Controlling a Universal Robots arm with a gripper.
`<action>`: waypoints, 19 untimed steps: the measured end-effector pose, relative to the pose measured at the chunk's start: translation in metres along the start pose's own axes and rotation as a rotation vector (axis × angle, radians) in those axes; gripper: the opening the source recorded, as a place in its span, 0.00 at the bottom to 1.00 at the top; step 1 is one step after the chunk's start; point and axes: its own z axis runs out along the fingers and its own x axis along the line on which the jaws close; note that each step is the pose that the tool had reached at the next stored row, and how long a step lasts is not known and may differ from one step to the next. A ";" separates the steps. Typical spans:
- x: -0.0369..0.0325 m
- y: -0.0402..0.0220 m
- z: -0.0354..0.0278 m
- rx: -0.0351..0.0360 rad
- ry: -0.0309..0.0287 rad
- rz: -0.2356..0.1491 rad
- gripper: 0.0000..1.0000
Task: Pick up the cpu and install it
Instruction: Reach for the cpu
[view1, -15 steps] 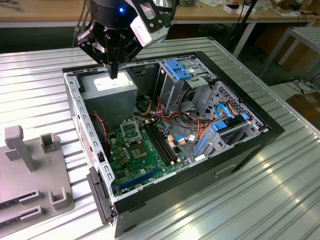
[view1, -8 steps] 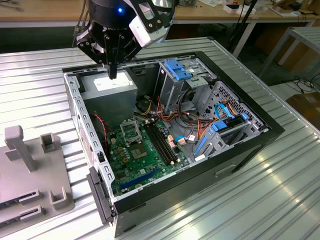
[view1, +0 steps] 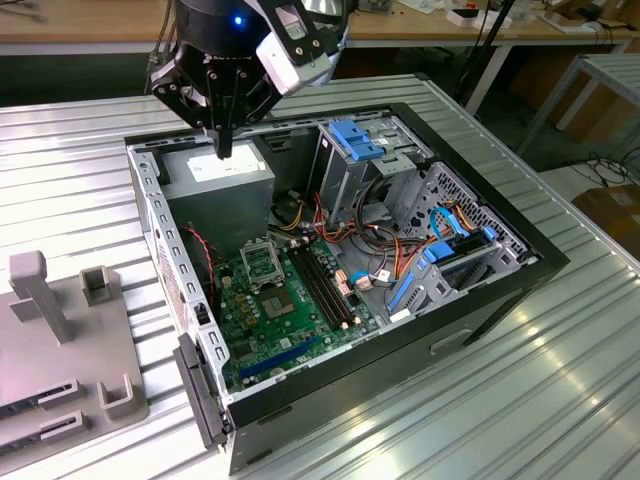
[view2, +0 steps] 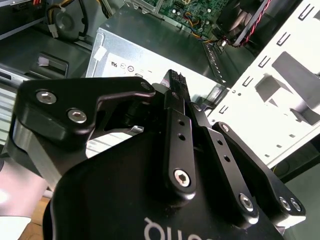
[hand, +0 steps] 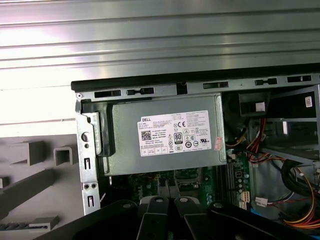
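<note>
Hand (view1: 222, 148) over PSU (view1: 228, 183), apart frm socket (view1: 262, 263)

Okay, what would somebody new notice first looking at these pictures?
The open computer case on the ribbed metal table, its green motherboard and coloured wires laid bare. The black pincer hangs over the case, tip above the grey power supply.

Ribbed metal table (view1: 560, 400), computer case (view1: 330, 405), grey fixture (view1: 70, 360)
</note>
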 end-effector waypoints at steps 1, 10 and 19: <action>0.0006 0.0000 0.0000 0.0000 0.0000 0.000 0.11; 0.0028 -0.0002 0.0001 0.0000 0.0001 0.000 0.11; 0.0054 -0.0004 0.0003 0.0000 0.0001 0.000 0.11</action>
